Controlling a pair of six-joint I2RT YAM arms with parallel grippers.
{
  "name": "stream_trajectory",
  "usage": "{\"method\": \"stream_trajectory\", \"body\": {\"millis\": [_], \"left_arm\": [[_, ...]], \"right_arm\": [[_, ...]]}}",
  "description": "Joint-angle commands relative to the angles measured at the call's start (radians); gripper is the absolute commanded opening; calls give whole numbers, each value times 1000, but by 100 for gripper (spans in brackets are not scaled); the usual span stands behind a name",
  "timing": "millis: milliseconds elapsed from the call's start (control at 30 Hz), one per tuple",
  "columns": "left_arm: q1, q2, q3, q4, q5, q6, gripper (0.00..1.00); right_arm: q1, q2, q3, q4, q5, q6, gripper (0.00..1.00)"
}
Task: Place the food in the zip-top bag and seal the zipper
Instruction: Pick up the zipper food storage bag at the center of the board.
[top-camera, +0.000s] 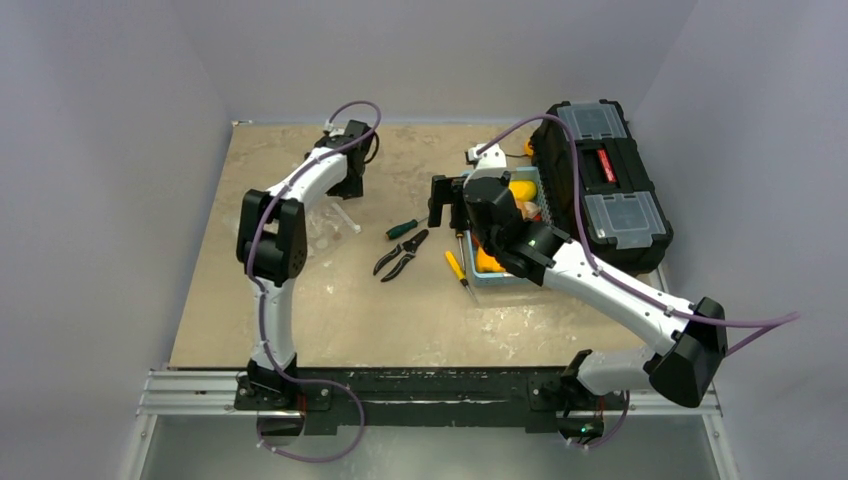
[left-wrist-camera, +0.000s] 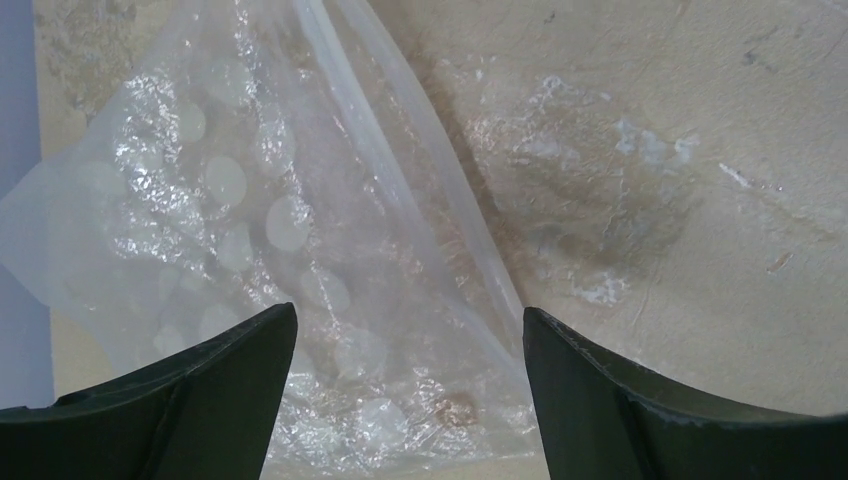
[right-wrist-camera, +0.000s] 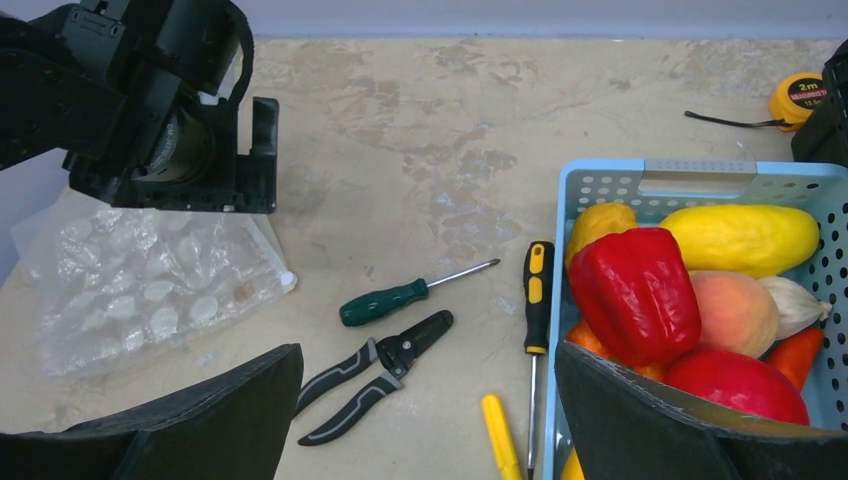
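Observation:
The zip-top bag (left-wrist-camera: 260, 230), clear with white polka dots, lies flat on the table at the far left (top-camera: 330, 228) and looks empty. Its zipper (left-wrist-camera: 400, 170) runs diagonally as a whitish strip. My left gripper (left-wrist-camera: 410, 320) is open, just above the bag, its fingertips either side of the zipper edge. The food lies in a light blue basket (right-wrist-camera: 650, 180): a red pepper (right-wrist-camera: 635, 290), a yellow squash (right-wrist-camera: 740, 238), a peach (right-wrist-camera: 735, 310) and red and orange pieces. My right gripper (right-wrist-camera: 430, 355) is open and empty, above the tools just left of the basket.
A green screwdriver (right-wrist-camera: 400, 298), black pliers (right-wrist-camera: 375, 370), a black-and-yellow screwdriver (right-wrist-camera: 538, 300) and a yellow-handled one (right-wrist-camera: 500, 435) lie between bag and basket. A tape measure (right-wrist-camera: 800, 98) lies behind the basket. A black toolbox (top-camera: 600, 180) stands at the right.

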Motion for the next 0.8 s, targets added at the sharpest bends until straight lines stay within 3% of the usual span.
{"method": "stream_trajectory", "body": {"millis": [0,100,200,767], "left_arm": [[21,36,101,-22,-3,10,84],[27,72,152,-61,43,39,87],[43,128,241,-163,74,-22,87],[105,210,316,-282,243,-96,58]], "right_arm": [[1,-1,-3,31,32,-2,99],[2,3,-3,32,29,2,99],[1,10,1,33,21,8,99],[1,7,-15,40,-9,30,99]]}}
